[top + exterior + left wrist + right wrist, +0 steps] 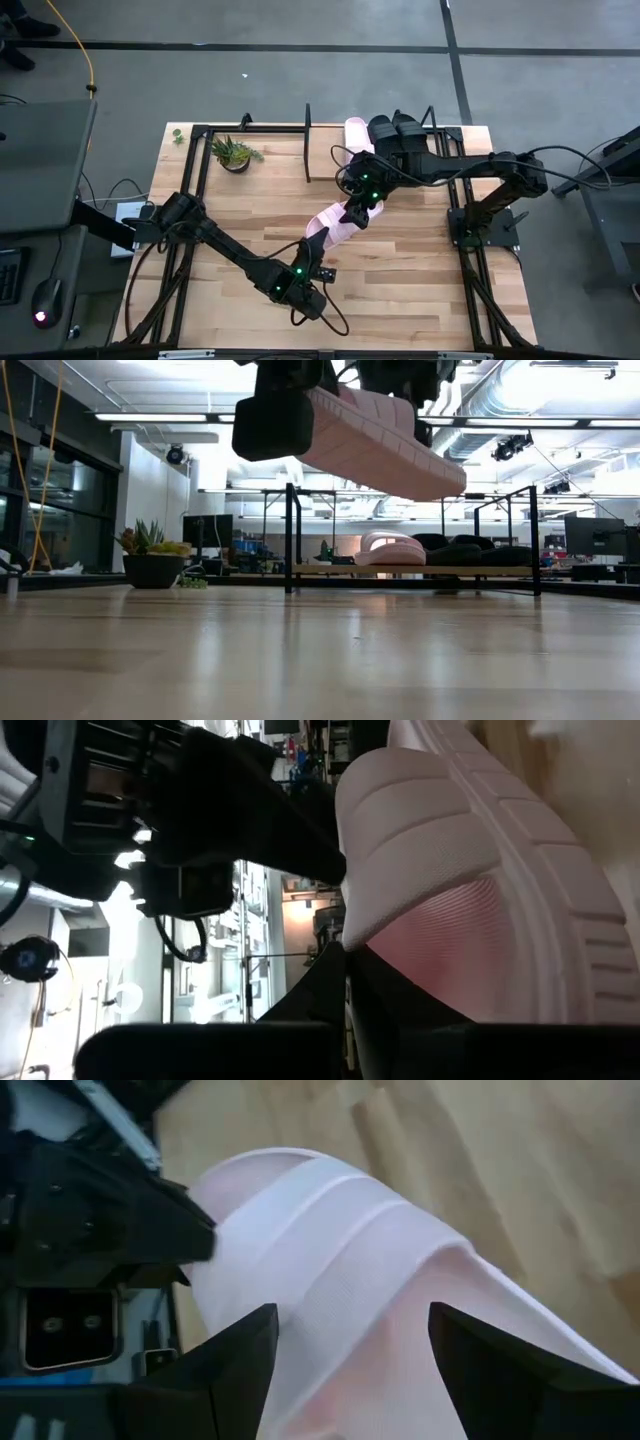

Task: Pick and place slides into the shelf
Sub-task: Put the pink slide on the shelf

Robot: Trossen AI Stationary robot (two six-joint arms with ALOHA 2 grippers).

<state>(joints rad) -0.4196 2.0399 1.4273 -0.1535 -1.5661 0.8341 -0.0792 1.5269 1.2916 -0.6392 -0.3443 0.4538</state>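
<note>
Shelf (318,131) with three slides (392,133)

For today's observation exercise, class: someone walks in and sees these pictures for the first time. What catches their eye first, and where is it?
A pale pink sandal hangs in the air above the middle of the table, between both arms: the left gripper is shut on one end, while the right gripper stands open around its strap. Behind it, the shelf at the table's far edge already holds another pink sandal and two black sandals. A small potted plant sits at the far left.
</note>
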